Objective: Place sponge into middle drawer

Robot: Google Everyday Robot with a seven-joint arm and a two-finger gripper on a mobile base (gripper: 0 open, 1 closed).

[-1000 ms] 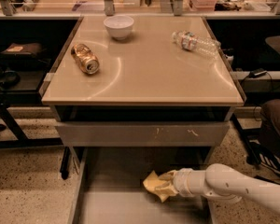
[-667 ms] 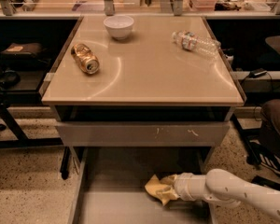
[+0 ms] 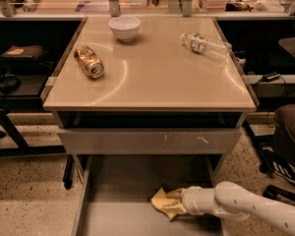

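On tabletop (image 3: 152, 90): bowl (image 3: 124, 27) at rear, left of centre; can (image 3: 89, 62) lying at left, in front of bowl; bottle (image 3: 205, 43) lying at rear right. Under tabletop edge, a drawer front (image 3: 147, 140). Below and forward of that, middle drawer (image 3: 113, 220) standing open. Inside, right of centre, sponge (image 3: 161, 202), between fingers of opening gripper (image 3: 175, 204) reaching in from the right.

The hand (image 3: 177, 205), in the middle drawer (image 3: 118, 215) cropped at the bottom edge, blurs into the sponge (image 3: 161, 203)
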